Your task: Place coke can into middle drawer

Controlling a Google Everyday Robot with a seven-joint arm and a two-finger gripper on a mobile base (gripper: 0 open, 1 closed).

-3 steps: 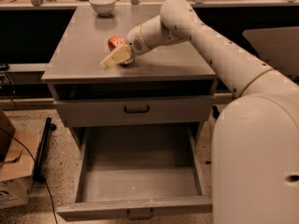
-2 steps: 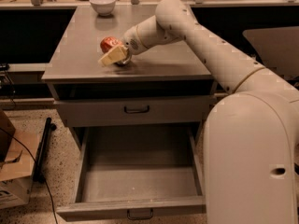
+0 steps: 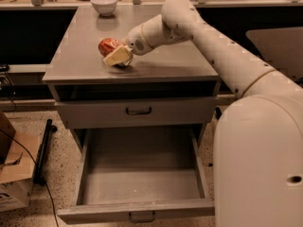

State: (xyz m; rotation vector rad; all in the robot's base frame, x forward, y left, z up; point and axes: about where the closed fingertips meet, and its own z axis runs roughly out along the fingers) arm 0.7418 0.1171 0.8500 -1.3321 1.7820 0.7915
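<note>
The coke can is a small red can lying tilted on the grey tabletop, left of the middle. My gripper reaches in from the right and is closing on the can; one cream finger lies across the can's front and the other is hidden behind it. The middle drawer is pulled wide open below, with a flat bare tray and a small dark handle on its front. The can is well above and behind the drawer's tray.
The upper drawer front is closed just under the tabletop. A white bowl stands at the table's back left. A cardboard box and a black pole lie on the floor at left. My arm's white body fills the right side.
The gripper and the can have shifted a little to the left across the tabletop. The drawers have not moved.
</note>
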